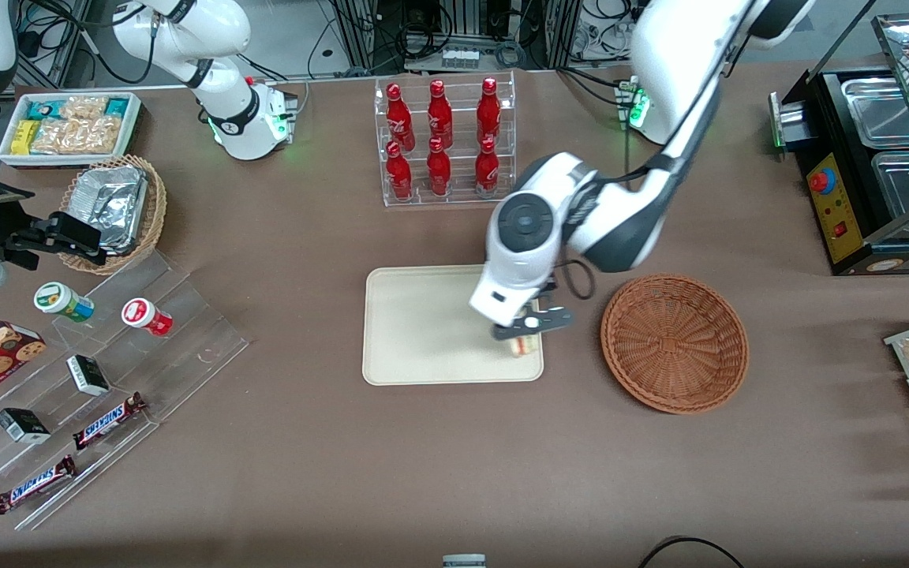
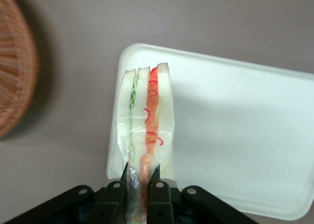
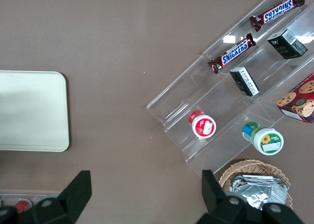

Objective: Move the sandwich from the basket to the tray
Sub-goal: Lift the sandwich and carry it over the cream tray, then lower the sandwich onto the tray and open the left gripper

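Observation:
My left gripper (image 1: 524, 334) hangs over the corner of the cream tray (image 1: 423, 323) that lies nearest the basket, and it is shut on the sandwich (image 1: 525, 344). In the left wrist view the black fingers (image 2: 158, 182) pinch the wrapped wedge of the sandwich (image 2: 147, 116), whose green and red filling layers show between white bread, above the tray's (image 2: 235, 126) rim. The reddish-brown wicker basket (image 1: 674, 341) stands beside the tray toward the working arm's end and holds nothing; a part of the basket (image 2: 14, 82) shows in the wrist view.
A clear rack of red bottles (image 1: 444, 142) stands farther from the camera than the tray. Toward the parked arm's end are an acrylic step display with snacks (image 1: 84, 394), a lighter basket of foil containers (image 1: 115, 209) and a white bin of packets (image 1: 68, 126). A black food warmer (image 1: 873, 158) stands at the working arm's end.

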Available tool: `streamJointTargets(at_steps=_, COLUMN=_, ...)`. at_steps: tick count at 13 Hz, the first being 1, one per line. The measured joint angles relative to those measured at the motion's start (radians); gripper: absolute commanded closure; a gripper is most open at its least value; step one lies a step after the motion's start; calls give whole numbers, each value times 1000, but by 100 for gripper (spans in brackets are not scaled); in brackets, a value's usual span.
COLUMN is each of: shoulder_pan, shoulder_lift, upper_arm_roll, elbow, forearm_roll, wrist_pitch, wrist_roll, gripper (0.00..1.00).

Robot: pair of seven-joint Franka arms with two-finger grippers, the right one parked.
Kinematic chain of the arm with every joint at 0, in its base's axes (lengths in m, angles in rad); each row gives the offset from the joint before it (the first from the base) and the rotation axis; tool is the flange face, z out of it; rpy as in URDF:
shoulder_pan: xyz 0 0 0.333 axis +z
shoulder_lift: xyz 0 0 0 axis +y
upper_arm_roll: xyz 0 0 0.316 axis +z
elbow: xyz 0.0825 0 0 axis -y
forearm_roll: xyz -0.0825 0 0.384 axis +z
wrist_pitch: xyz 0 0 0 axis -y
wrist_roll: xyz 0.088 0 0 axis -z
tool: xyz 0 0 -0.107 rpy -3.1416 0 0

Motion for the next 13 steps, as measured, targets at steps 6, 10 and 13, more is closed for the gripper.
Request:
streamJointTargets(at_steps=6, shoulder_pan=-109, shoulder_lift=145, upper_arm_roll=2, elbow=47, forearm_roll=82, wrist_pitch=158, wrist_roll=12, gripper=100)
streamJointTargets(at_steps=10, shoulder_pan=-123, shoulder_lift=203, upper_arm_roll=6, elbow=59, forearm_roll=87, wrist_pitch=200, wrist_roll=15, gripper=95)
streamJointTargets(at_steps=13, shoulder_pan=-123, shoulder_lift=211, upper_arm_roll=12, elbow=60, forearm_roll=88, wrist_pitch=217, wrist_roll=41, gripper=0)
